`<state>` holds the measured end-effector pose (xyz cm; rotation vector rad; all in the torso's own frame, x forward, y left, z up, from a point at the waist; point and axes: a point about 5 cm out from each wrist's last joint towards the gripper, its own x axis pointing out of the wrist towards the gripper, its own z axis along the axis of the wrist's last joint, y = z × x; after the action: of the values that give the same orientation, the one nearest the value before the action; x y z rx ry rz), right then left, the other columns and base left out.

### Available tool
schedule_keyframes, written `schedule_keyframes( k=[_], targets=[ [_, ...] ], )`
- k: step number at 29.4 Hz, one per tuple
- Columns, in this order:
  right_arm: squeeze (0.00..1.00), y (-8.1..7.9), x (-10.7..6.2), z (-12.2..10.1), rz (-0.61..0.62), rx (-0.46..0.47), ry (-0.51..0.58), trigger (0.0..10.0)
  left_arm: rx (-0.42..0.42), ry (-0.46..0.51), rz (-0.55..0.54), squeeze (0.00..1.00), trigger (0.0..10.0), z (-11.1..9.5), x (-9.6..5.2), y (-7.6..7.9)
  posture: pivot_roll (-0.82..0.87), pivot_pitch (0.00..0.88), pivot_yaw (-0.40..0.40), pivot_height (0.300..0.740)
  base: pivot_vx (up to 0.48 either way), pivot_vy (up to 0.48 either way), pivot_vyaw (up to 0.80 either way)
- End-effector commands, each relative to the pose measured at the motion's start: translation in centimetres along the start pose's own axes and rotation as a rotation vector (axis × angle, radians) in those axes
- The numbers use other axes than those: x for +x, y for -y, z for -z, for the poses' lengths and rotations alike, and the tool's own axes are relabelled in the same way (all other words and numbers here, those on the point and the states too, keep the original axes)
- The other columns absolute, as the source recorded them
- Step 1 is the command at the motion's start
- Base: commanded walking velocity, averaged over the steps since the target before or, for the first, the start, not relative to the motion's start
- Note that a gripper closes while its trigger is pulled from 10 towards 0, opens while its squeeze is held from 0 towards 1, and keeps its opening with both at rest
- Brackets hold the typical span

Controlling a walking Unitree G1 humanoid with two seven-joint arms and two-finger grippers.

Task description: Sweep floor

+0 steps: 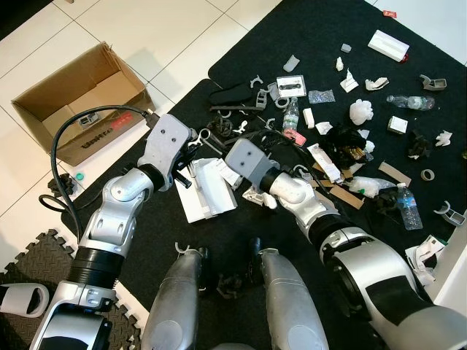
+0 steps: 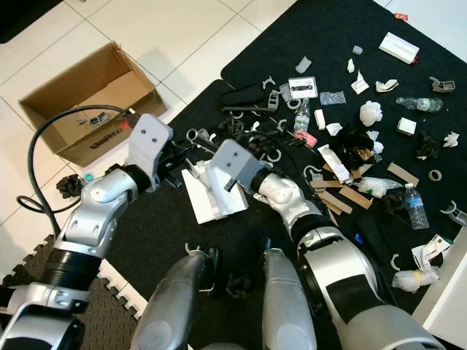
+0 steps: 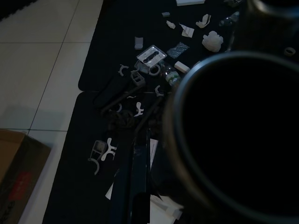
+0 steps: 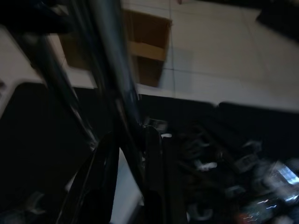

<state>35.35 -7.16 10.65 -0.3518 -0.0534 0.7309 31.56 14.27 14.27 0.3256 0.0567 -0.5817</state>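
Nearest the robot, on the black mat (image 1: 219, 240), both grippers meet over a white dustpan (image 1: 208, 191): left gripper (image 1: 191, 154) at its upper edge, finger state cannot be told; right gripper (image 4: 128, 154) fingers clenched on a dark handle (image 4: 112, 84). Beyond lies scattered litter (image 1: 350, 138), with a cardboard box (image 1: 80, 98) on the tiles to the left.

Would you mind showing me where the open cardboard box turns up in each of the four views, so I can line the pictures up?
Left eye view: cardboard box, upper left, on white tiles.
Right eye view: upper left, same tiles.
Left wrist view: one corner at the lower left edge.
Right wrist view: blurred, top centre, behind a dark pole.
Shared landmark: the black mat whose edge lies beside the box.
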Motion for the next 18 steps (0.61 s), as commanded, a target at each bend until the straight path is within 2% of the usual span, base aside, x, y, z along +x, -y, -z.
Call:
schedule_keyframes(
  k=[1,2,3,4,5,6,11,18],
  targets=[
    [0.0,-0.4,0.0,0.3,-0.007,0.094,0.0,10.0,-0.092,-0.135,0.053,0.0,10.0,3.4,-0.3,1.8,0.13,0.397,-0.038,0.74,0.0,0.0,0.0],
    [0.0,-0.2,0.1,0.2,-0.006,0.159,0.013,10.0,-0.092,-0.134,0.052,0.0,10.0,3.4,-0.3,1.8,0.13,0.397,-0.038,0.74,0.0,0.0,0.0],
    [0.0,0.2,0.2,-0.1,-0.005,0.291,0.05,10.0,-0.091,-0.133,0.052,0.0,10.0,3.4,-0.2,1.8,0.13,0.392,-0.038,0.74,0.0,0.0,0.0],
    [0.0,0.3,0.2,-0.2,-0.006,0.329,0.064,10.0,-0.091,-0.133,0.052,0.0,10.0,3.3,-0.2,1.8,0.13,0.392,-0.038,0.74,0.0,0.0,0.0],
    [0.0,0.3,0.2,-0.2,-0.006,0.329,0.064,10.0,-0.091,-0.133,0.052,0.0,10.0,3.3,-0.2,1.8,0.13,0.392,-0.038,0.74,0.0,0.0,0.0],
    [0.0,0.7,0.2,-0.6,-0.006,0.397,0.107,10.0,-0.091,-0.132,0.052,0.0,10.0,3.3,-0.1,1.8,0.12,0.389,-0.04,0.74,0.0,0.0,0.0],
    [0.0,2.0,0.3,-2.0,-0.013,0.504,0.23,10.0,-0.091,-0.131,0.056,0.0,10.0,3.3,0.1,1.9,0.12,0.388,-0.04,0.74,0.0,0.0,0.0],
    [0.0,2.6,0.5,-3.1,-0.05,0.577,0.31,10.0,-0.091,-0.13,0.058,0.0,10.0,3.3,0.3,2.0,0.11,0.385,-0.04,0.74,0.0,0.0,0.0]
  ],
)
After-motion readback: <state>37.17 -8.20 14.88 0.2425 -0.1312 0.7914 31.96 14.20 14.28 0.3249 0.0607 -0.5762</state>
